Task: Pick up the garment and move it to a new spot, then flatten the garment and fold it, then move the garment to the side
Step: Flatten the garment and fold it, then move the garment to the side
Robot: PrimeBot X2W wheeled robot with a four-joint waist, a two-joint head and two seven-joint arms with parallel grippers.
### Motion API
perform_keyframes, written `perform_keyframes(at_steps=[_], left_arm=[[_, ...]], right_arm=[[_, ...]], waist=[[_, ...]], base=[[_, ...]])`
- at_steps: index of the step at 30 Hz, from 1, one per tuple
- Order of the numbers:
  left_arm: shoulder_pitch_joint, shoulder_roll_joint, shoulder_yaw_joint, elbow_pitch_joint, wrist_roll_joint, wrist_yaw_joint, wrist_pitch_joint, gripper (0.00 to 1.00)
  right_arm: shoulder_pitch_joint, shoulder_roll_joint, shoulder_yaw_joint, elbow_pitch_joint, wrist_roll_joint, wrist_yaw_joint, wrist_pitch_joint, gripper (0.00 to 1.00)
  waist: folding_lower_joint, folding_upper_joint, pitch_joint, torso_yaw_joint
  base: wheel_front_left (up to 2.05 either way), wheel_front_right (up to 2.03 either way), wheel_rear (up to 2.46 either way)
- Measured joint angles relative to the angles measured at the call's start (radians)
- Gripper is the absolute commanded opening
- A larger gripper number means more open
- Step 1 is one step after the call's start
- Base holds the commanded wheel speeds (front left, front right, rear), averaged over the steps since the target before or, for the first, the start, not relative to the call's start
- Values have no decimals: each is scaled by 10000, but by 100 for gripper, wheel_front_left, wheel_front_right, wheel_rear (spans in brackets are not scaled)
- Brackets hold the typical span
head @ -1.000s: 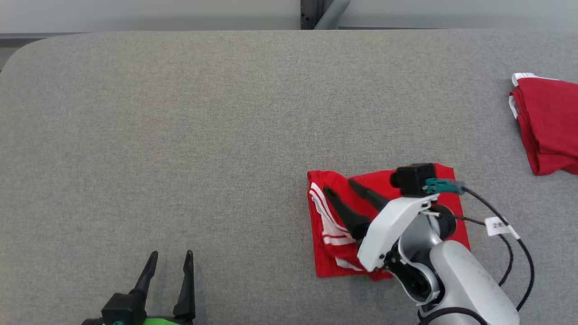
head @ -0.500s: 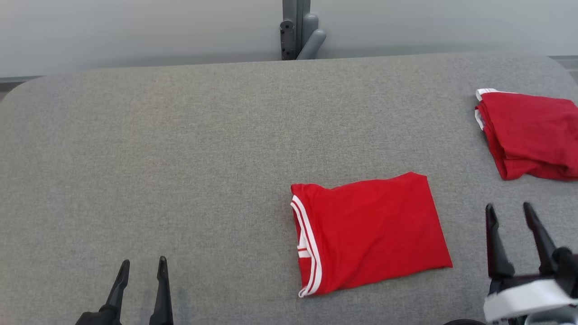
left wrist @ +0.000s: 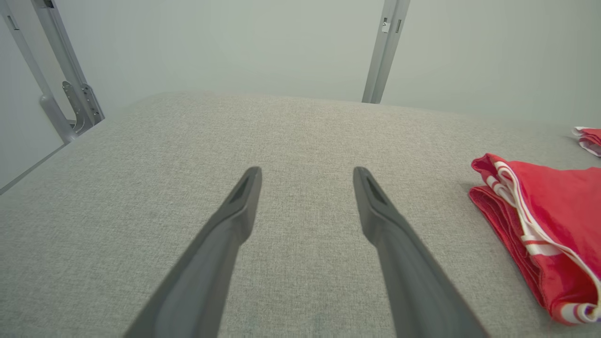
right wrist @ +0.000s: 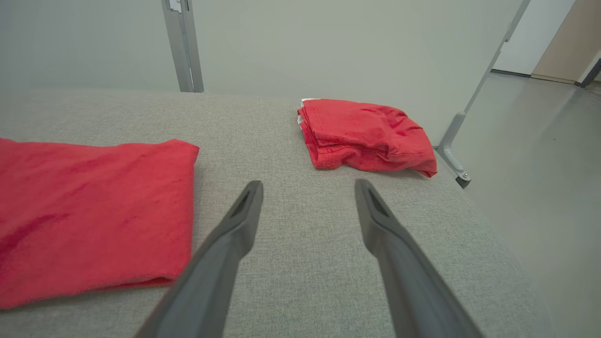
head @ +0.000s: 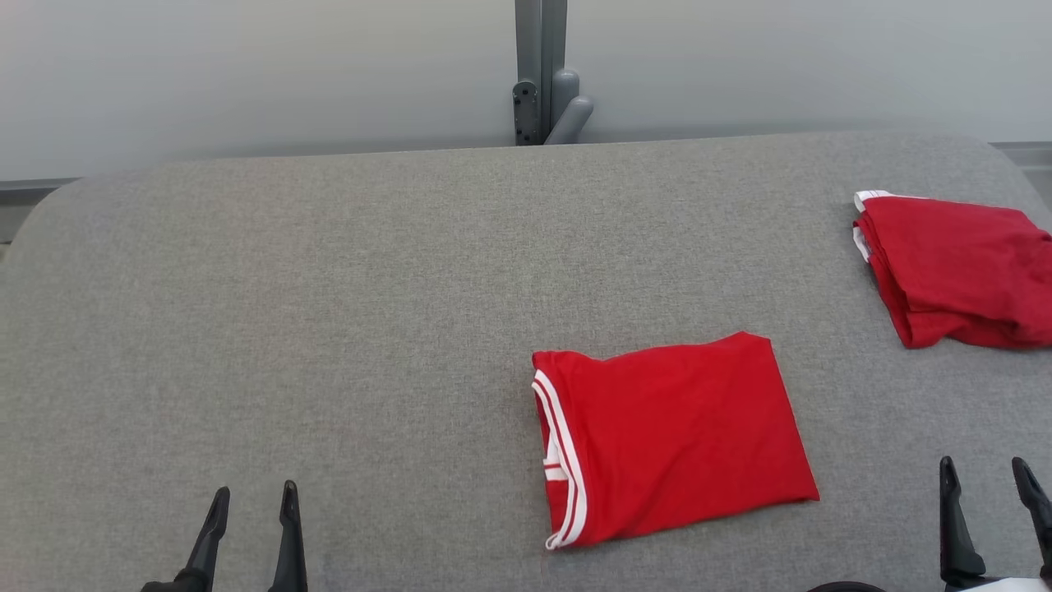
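The folded red jersey (head: 674,436) lies lower centre on the desk (head: 329,288), between the left fingers (head: 288,534) and right fingers (head: 953,518), both spread and empty.

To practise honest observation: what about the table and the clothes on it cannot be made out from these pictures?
The far red garment: cut by the head view's right edge; bunched folds hide what kind it is.
The folded red shirt: its top layer hides the inner folds; cropped by the left wrist view's right edge.
The right arm's fingers: their base is cut off by the head view's bottom edge.
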Motion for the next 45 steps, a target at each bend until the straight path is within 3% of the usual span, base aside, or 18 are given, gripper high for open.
perform_keyframes(at_steps=[15,18,21,23,24,29,32,36,43,44,45], left_arm=[[127,0,-42,349,71,-173,-2,100],[128,0,-67,343,44,-174,0,100],[130,2,-92,305,8,-171,-2,100],[127,2,-161,320,-13,-173,0,100],[127,2,-161,320,-13,-173,0,100],[-72,2,-410,374,-96,-184,-2,100],[-350,-6,-577,382,-169,-203,0,100],[-482,-4,-807,405,-238,-199,0,100],[-729,-2,-855,424,-234,-199,0,100],[-786,0,-878,426,-213,-201,0,100],[-870,-2,-901,422,-190,-201,0,100]], right_arm=[[-47,121,399,81,-29,0,-2,100],[-271,104,614,439,671,0,-12,100],[-754,-360,1482,1151,1593,0,-21,100],[-1391,-947,2167,1452,2253,-6,717,100],[-1391,-947,2167,1452,2253,-6,717,100],[-2867,-2245,3768,1941,3363,-4,2917,100],[-3599,-2558,4207,2591,3827,-10,3835,100],[-4208,-2520,4968,3384,4826,0,4265,100],[-5027,-2777,5820,4566,5862,-6,4380,100],[-5155,-2775,5979,4594,6023,-6,4389,33],[-5266,-2750,6113,4577,6366,-6,4389,0]], waist=[[0,0,-405,288],[0,-1,-395,316],[0,0,-320,283],[0,1,-236,253],[0,1,-236,253],[0,1,51,226],[0,1,252,302],[0,2,462,518],[0,2,857,774],[0,2,922,767],[0,2,985,752]], base=[[0,0,0],[0,0,0],[0,0,0],[0,0,0],[0,0,0],[0,0,0],[0,0,0],[0,0,0],[0,0,0],[0,0,0],[0,0,0]])
